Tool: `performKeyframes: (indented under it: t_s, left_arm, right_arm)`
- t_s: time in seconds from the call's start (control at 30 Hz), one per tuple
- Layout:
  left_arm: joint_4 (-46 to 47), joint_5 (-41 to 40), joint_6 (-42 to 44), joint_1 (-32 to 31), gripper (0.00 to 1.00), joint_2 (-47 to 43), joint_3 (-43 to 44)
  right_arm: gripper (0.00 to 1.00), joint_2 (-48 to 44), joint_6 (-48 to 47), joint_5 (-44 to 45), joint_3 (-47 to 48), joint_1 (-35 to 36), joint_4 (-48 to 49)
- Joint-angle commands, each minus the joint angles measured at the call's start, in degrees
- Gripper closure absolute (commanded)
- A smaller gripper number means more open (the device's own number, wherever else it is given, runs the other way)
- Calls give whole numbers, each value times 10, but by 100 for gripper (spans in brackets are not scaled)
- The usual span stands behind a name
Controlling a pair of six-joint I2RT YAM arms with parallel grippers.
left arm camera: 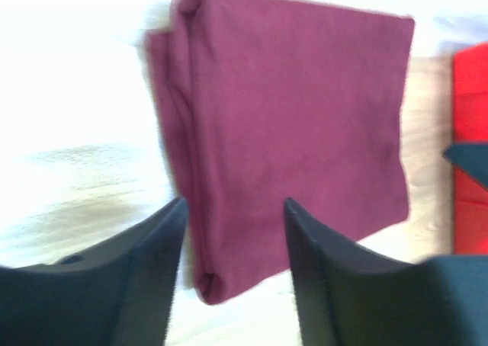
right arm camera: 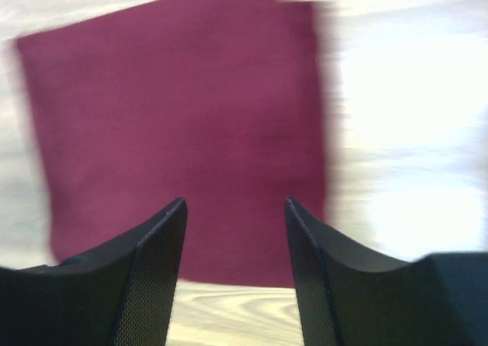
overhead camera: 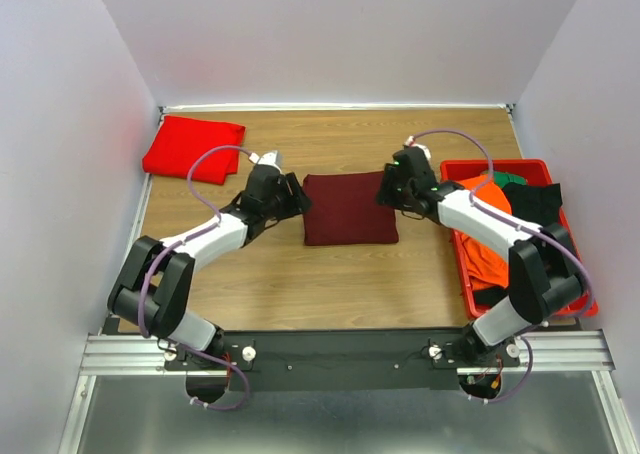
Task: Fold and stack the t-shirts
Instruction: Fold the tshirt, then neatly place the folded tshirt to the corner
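The dark maroon t-shirt lies folded into a square at the middle of the table; it also shows in the left wrist view and the right wrist view. The bright red t-shirt lies folded at the back left. My left gripper is open and empty at the maroon shirt's left edge, above it. My right gripper is open and empty at the shirt's right edge, above it.
A red bin at the right edge holds orange, black and green clothes. White walls enclose the table on three sides.
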Motion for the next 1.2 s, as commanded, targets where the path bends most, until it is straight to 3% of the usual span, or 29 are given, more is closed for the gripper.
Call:
performKeyframes:
  t_s: [0.0, 0.07, 0.13, 0.37, 0.53, 0.9, 1.03, 1.1, 1.17]
  left_arm:
    - [-27, 38, 41, 50, 33, -5, 16]
    - [-38, 47, 62, 56, 32, 19, 28]
    - [-37, 62, 70, 56, 31, 35, 35]
    - [21, 130, 63, 57, 26, 90, 20]
    - [21, 111, 62, 55, 26, 120, 26]
    - [-4, 67, 58, 23, 34, 190, 70]
    - [-27, 38, 58, 7, 41, 205, 93]
    - [-42, 21, 61, 1, 51, 211, 104]
    - [-60, 11, 68, -5, 74, 215, 123]
  right_arm:
    - [42, 44, -4, 10, 50, 89, -21]
    - [55, 80, 0, 7, 67, 103, -21]
    - [60, 99, 5, 11, 78, 124, -20]
    - [62, 173, 16, 40, 103, 160, -19]
    - [62, 207, 18, 31, 83, 160, -11]
    - [62, 178, 18, 14, 77, 160, 1]
    - [62, 165, 17, 7, 80, 160, 1]
    - [62, 156, 16, 4, 85, 160, 0]
    - [61, 138, 14, 6, 92, 160, 0]
